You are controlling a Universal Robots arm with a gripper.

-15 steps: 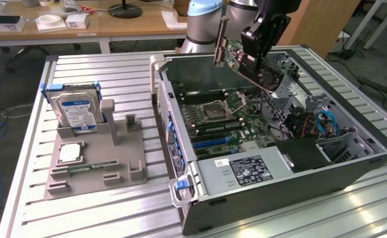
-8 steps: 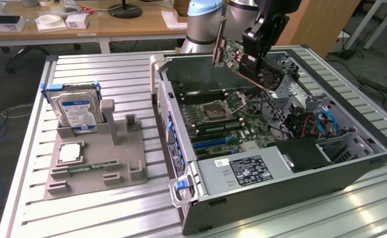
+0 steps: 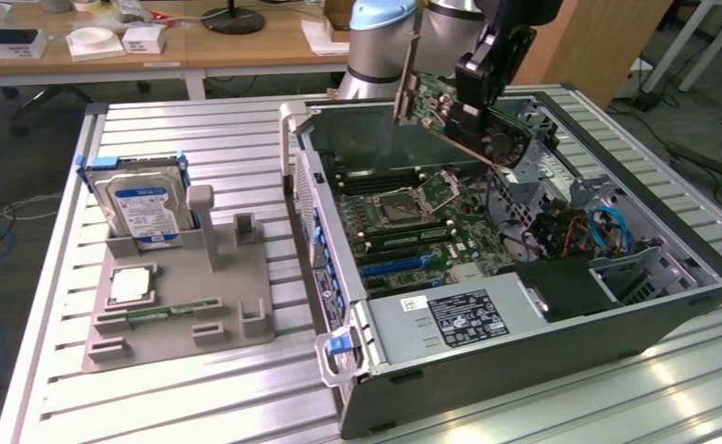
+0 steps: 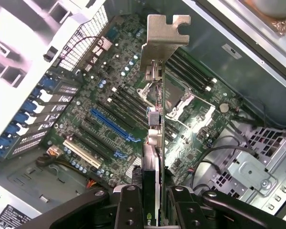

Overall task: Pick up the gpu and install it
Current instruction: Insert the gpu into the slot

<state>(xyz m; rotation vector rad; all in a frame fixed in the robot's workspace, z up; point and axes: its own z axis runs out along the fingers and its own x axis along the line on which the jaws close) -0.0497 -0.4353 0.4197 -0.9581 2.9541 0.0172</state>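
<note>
The gpu (image 3: 433,104), a green card with a black fan and a metal end bracket, hangs tilted in the air over the back part of the open computer case (image 3: 657,305). My gripper (image 3: 475,104) is shut on it from above. In the wrist view the gpu (image 4: 163,43) appears edge-on with its bracket pointing away. My gripper (image 4: 155,210) clamps the card's near end between two black fingers (image 4: 128,210). Below the card lies the motherboard (image 4: 109,109) with its blue slot (image 4: 112,126) and black slots, and the card is apart from them.
Inside the case are the CPU socket (image 3: 408,205), a power supply (image 3: 460,319), cables and a drive cage (image 3: 627,273). On the exterior view's left, a grey fixture (image 3: 176,305) holds an upright hard drive (image 3: 145,208) and a RAM stick (image 3: 157,314). The arm's base (image 3: 379,46) stands behind the case.
</note>
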